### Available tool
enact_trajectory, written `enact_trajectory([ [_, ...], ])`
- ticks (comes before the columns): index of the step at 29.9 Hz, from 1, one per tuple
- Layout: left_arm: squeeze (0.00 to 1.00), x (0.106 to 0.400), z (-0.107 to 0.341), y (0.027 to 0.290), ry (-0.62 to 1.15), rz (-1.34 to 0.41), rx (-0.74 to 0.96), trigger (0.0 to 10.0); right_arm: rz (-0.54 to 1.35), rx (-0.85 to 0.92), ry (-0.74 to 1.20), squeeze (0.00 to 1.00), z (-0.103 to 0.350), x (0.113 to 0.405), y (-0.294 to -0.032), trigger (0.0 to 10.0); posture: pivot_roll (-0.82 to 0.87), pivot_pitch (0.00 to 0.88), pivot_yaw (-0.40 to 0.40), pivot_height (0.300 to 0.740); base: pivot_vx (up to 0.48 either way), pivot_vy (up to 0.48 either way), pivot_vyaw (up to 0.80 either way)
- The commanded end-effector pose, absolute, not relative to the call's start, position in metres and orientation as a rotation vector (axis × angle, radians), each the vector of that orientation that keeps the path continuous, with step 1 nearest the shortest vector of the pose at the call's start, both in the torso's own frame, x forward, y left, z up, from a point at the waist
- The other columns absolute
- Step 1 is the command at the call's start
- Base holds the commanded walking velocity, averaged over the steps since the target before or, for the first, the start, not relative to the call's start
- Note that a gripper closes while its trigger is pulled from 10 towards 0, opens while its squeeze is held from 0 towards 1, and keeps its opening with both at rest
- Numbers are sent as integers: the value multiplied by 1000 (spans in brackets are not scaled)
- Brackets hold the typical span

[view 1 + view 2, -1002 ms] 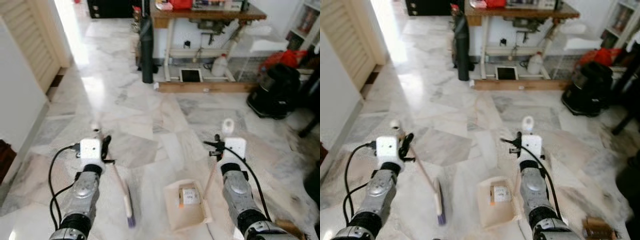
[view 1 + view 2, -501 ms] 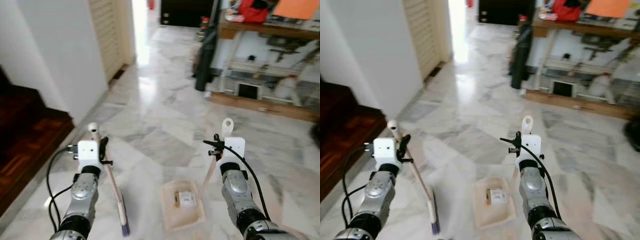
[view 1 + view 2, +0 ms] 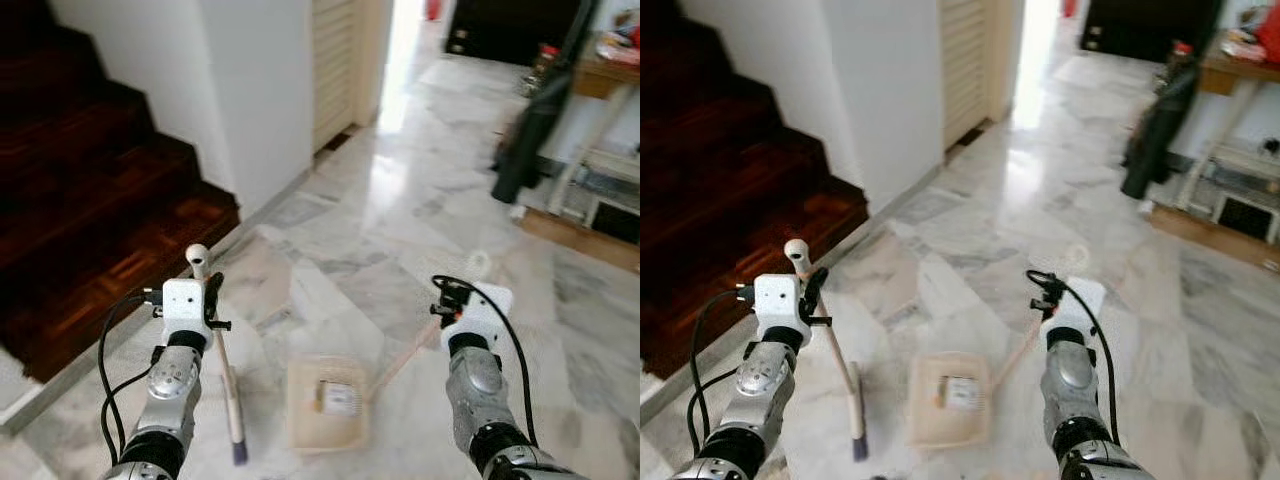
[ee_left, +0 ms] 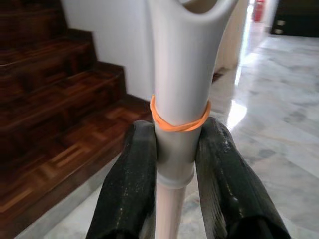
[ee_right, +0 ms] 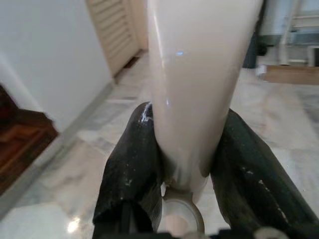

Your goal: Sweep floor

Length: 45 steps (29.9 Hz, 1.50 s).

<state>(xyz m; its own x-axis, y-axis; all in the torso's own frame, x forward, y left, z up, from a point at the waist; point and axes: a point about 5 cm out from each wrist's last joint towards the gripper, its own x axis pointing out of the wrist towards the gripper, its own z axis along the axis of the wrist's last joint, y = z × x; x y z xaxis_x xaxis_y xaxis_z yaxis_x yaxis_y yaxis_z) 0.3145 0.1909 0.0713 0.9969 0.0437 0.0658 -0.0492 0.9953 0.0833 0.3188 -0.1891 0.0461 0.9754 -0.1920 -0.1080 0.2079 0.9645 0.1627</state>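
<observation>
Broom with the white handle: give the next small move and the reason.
Probably draw the white-handled broom toward the beige plastic dustpan. The left tool clamps its handle, its bristles rest beside the pan, and the right tool holds the pan's handle.

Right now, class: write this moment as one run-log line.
left claw: shut on broom handle | right claw: shut on dustpan handle | dustpan: over marble floor | stairs: to the left
</observation>
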Motion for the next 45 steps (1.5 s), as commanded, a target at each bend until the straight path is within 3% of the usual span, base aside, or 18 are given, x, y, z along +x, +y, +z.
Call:
enact_trajectory([
  [1, 0, 316, 79, 196, -101, 56, 100, 10000, -194, 206, 69, 0, 54, 326, -186, 10000, 126, 0, -28, 740, 0, 0, 769],
  [11, 0, 316, 79, 194, -102, 42, 106, 10000, -205, 301, 90, 0, 51, 326, -185, 10000, 125, 0, -27, 740, 0, 0, 748],
  [29, 0, 316, 79, 190, -99, 19, 100, 10000, -204, 346, 126, 0, 48, 327, -184, 10000, 127, 0, -26, 740, 0, 0, 0],
  [45, 0, 315, 77, 188, -95, 10, 93, 10000, -178, 304, 118, 0, 49, 327, -184, 10000, 125, 0, -28, 740, 0, 319, 446],
])
